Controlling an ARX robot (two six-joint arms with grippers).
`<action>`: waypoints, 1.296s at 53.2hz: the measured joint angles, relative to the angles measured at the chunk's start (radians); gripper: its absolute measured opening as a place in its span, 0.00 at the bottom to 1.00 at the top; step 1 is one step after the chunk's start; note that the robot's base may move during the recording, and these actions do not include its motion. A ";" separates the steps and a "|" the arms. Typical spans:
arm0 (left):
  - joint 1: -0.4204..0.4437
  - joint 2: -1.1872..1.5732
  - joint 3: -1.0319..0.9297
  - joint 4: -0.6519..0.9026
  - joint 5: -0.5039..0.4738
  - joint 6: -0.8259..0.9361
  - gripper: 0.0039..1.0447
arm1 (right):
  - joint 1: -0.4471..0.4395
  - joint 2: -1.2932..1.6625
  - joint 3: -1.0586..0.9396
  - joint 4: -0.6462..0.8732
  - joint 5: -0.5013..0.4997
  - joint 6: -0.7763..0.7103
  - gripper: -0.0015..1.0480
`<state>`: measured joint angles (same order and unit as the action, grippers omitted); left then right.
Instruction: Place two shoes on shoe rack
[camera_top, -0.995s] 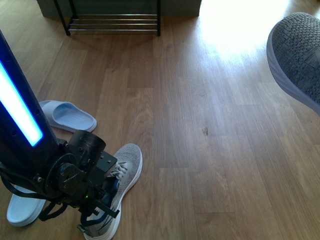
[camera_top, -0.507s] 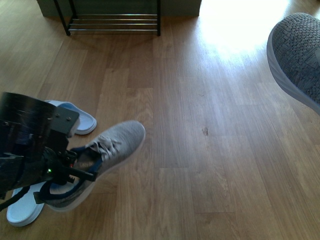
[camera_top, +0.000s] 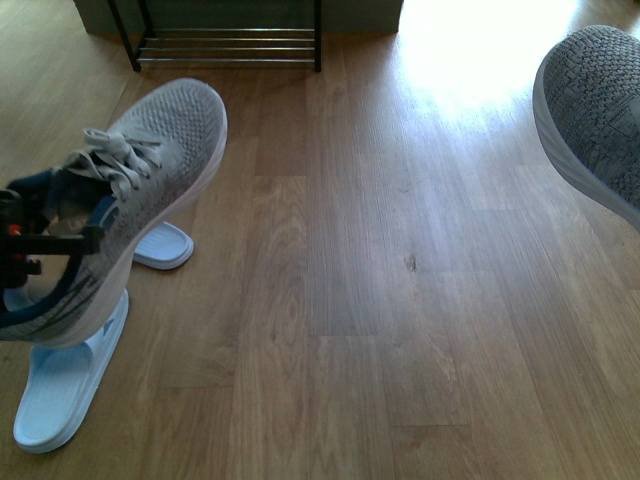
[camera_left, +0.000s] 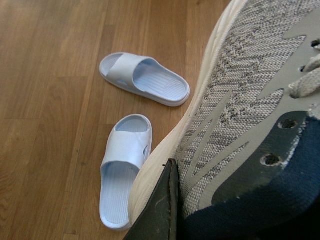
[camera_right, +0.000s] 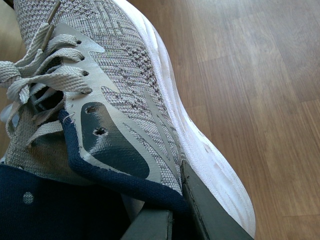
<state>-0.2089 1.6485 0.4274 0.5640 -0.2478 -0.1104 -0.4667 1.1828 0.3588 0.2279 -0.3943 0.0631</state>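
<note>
Left pincer (camera_top: 16, 244) pinching sneaker (camera_top: 150, 160) collar, aloft above slippers (camera_top: 62, 385), toe toward shoe rack (camera_top: 228, 46); right pincer (camera_right: 177, 216) pinching other sneaker (camera_top: 595, 105) aloft.

Dark, wedge-shaped jaws, the left bearing small orange-red marks.

surface: wood floor (camera_top: 420, 300) | on it: two pale blue slides (camera_left: 145, 79) | far end: shoe rack (camera_top: 228, 45)

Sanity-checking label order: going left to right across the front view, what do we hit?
left grey sneaker → dark floor mark → right grey sneaker. Left out: pale slides and shoe rack, since both overlap the left sneaker's span.
</note>
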 joint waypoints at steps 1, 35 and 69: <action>-0.001 -0.017 -0.005 -0.006 -0.003 -0.001 0.01 | 0.000 0.000 0.000 0.000 0.000 0.000 0.01; -0.014 -0.553 -0.122 -0.256 -0.075 -0.034 0.01 | 0.000 0.000 0.000 0.000 0.000 0.000 0.01; -0.018 -0.553 -0.122 -0.256 -0.066 -0.034 0.01 | 0.000 0.000 -0.002 0.000 0.005 0.000 0.01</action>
<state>-0.2264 1.0958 0.3054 0.3080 -0.3141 -0.1444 -0.4667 1.1824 0.3573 0.2279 -0.3893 0.0631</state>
